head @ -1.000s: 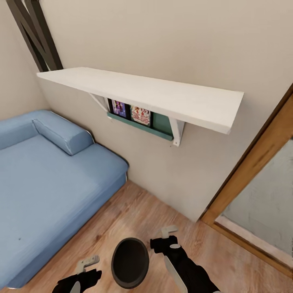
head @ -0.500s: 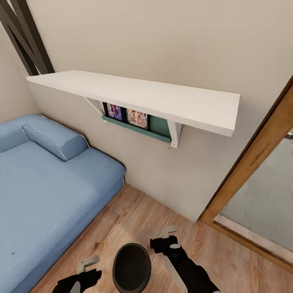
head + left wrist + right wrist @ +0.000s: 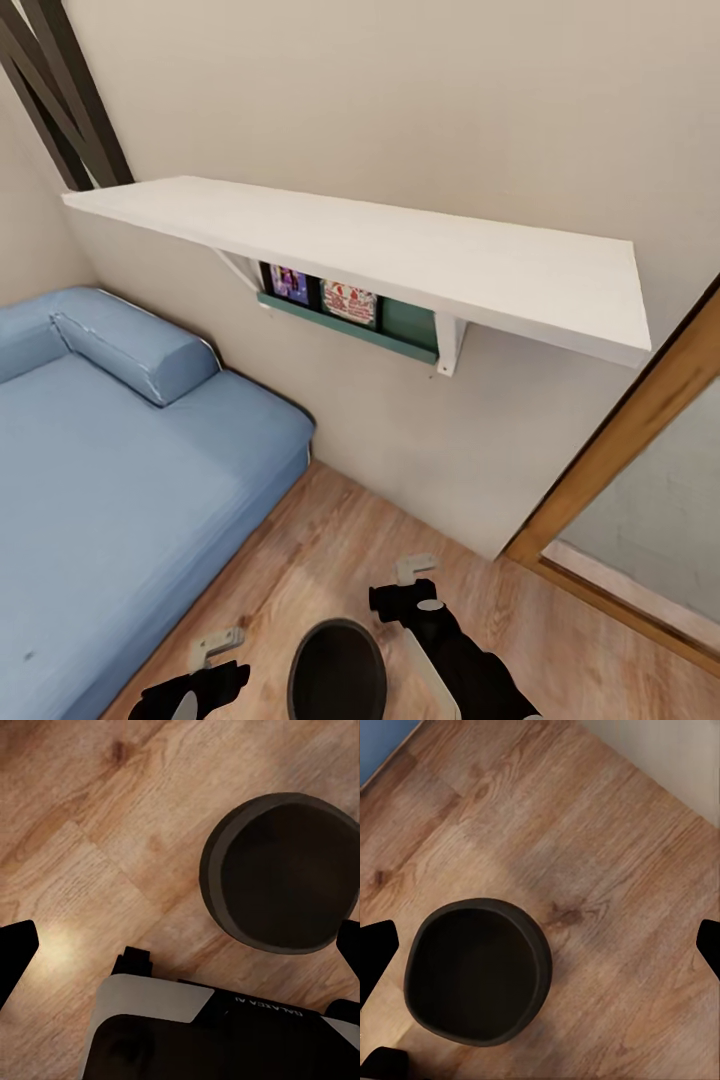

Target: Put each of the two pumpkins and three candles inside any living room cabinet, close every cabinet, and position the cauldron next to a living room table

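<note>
From the head camera I see a white shelf (image 3: 380, 250) on the wall ahead with a green rack (image 3: 350, 320) under it, a blue sofa (image 3: 120, 470) to my left and a wood door frame (image 3: 620, 470) to my right, while the cauldron (image 3: 337, 668) sits on the floor (image 3: 330, 560) between my left gripper (image 3: 215, 650) and right gripper (image 3: 410, 580), touching neither. On the left wrist camera the cauldron (image 3: 281, 870) lies off to one side of the fingers (image 3: 15, 952), which are spread wide and hold nothing. On the right wrist camera the cauldron (image 3: 476, 971) sits between the wide-spread fingers (image 3: 376, 949), nearer one of them, over bare floor (image 3: 607, 870).
</note>
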`<state>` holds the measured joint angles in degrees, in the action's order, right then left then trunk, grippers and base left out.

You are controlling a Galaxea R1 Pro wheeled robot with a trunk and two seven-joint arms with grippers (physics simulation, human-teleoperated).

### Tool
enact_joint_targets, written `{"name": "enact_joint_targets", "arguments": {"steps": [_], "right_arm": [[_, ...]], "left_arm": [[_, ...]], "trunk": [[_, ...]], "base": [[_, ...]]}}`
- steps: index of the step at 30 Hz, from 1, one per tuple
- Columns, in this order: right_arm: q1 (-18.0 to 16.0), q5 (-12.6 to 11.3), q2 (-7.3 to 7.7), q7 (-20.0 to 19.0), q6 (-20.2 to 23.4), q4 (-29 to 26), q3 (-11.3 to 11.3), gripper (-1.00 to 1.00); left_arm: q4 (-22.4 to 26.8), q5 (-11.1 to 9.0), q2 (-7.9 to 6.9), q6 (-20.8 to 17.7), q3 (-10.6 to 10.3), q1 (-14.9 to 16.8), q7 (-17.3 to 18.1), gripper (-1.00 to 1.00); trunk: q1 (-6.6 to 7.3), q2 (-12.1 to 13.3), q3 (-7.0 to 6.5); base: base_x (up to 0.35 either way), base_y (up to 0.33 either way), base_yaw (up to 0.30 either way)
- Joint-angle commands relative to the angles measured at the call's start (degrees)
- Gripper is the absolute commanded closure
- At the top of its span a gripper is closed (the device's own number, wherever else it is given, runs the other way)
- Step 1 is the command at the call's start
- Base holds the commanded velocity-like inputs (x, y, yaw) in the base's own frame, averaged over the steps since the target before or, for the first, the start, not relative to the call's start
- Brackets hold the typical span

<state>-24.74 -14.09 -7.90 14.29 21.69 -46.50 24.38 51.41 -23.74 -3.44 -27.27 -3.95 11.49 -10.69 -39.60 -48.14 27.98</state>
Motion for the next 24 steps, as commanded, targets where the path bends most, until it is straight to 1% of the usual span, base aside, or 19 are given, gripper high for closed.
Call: {"name": "enact_joint_targets", "arguments": {"steps": [1, 7, 15, 17, 20, 24], "right_arm": [[-0.05, -0.6, 0.05, 0.56, 0.19, -0.09, 0.23, -1.0], [-0.05, -0.59, 0.05, 0.56, 0.19, -0.09, 0.23, -1.0], [-0.05, -0.53, 0.06, 0.56, 0.26, -0.09, 0.3, -1.0], [-0.05, -0.52, 0.04, 0.56, 0.54, -0.09, 0.6, -1.0], [-0.05, -0.51, 0.06, 0.56, 0.38, -0.09, 1.64, -1.0], [-0.05, -0.58, 0.07, 0.56, 0.29, -0.09, 2.05, -1.0]], "left_arm": [[0.09, -0.58, -0.08, -0.16, -0.27, 0.02, -0.56, -1.0], [0.09, -0.58, -0.08, -0.16, -0.27, 0.02, -0.51, -1.0], [0.09, -0.54, -0.08, -0.16, -0.27, 0.02, -0.43, -1.0], [0.09, -0.53, -0.08, -0.16, -0.27, 0.02, -0.41, -1.0], [0.09, -0.56, -0.09, -0.19, -0.27, 0.02, -0.39, -1.0], [0.09, -0.64, -0.08, -0.23, -0.27, 0.04, -0.39, -1.0]], "trunk": [[-0.02, -0.05, 0.06], [-0.02, -0.05, 0.06], [-0.02, -0.05, 0.06], [-0.02, -0.05, 0.06], [-0.02, -0.05, 0.06], [-0.02, -0.05, 0.06]], "base": [[0.175, 0.111, -0.001], [0.134, 0.046, 0.0], [-0.016, 0.024, 0.0], [-0.007, 0.006, 0.0], [-0.003, 0.003, 0.0], [-0.001, 0.001, 0.0]]}}
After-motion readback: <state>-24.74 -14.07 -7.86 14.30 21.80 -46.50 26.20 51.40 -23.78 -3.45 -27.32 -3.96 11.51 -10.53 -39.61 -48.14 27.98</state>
